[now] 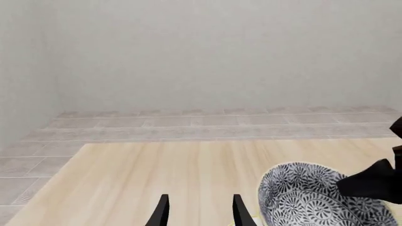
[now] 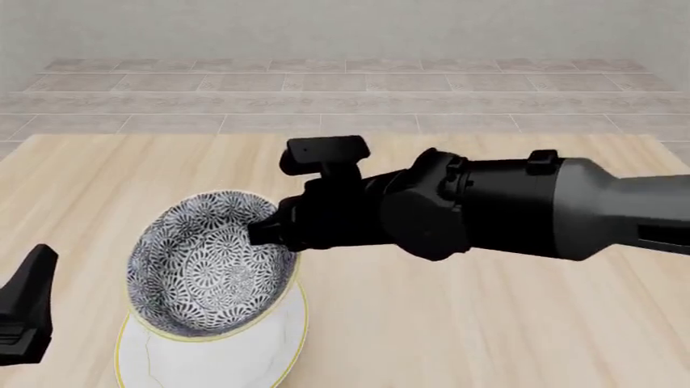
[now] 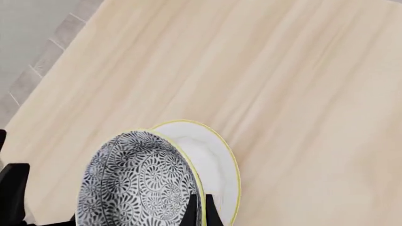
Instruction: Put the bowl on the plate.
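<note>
A pale wooden table (image 2: 506, 323) filled the scene, with grey tiled floor (image 2: 345, 101) and a plain light wall (image 2: 345, 24) beyond its far edge. And there was the action, down at the near left of the table: the plate (image 2: 275, 356), white with its thin yellow rim, lay flat on the wood, and the bowl (image 2: 210, 263) was over it, tipped up steeply so its black-and-white floral inside faced the front camera. The bowl's low edge sat down at the plate, though whether it actually touched could not be told from these views.

The right arm (image 2: 518, 206) reached across from the right, long and dark, and the right gripper (image 2: 275, 230) was at the bowl's right-hand rim. The right wrist view showed it well: two thin black fingers (image 3: 191, 212) pressed close together with the bowl's yellow-edged wall pinched between them, the plate showing just past the bowl.

Over on the left, the left gripper (image 1: 197, 209) hung above bare table, its two fingertips spread apart with nothing between them. The bowl (image 1: 314, 197) sat off to one side of that wrist camera, with the right arm's dark shape across it. In the front view only a dark piece of the left arm (image 2: 27, 311) poked in at the near left edge, apart from the bowl and plate.
</note>
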Motion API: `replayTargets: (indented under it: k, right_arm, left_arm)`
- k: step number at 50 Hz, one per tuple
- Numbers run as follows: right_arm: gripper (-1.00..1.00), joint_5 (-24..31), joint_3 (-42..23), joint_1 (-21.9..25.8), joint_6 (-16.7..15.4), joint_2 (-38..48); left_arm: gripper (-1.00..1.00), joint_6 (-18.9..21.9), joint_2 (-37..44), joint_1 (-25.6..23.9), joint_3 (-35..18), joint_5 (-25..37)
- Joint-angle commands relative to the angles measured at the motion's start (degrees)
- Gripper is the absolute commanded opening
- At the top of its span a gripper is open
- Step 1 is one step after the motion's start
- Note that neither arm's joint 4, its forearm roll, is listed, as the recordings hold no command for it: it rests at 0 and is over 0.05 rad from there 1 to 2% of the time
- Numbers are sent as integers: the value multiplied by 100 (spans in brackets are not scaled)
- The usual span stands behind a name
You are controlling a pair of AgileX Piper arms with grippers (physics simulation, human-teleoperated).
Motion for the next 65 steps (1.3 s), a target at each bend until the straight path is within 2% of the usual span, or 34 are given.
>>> replayTargets:
  k: [1,10,26,46,65]
  right_arm:
    - [-100,-143,-58,145,216,241]
    - [-100,-245,-64,305,321,432]
    - [-100,-344,-148,184,343,751]
    - [-100,-647,-78,181,683,1264]
    - [-100,-808,-18,245,809,1421]
  left_arm:
    - [100,-5,0,-13,16,-2]
    - [100,-16,0,-17,23,-4]
    - [100,-7,0,-24,27,-1]
    - [100,17,0,-2,15,16]
    - [100,19,0,-3,20,-1]
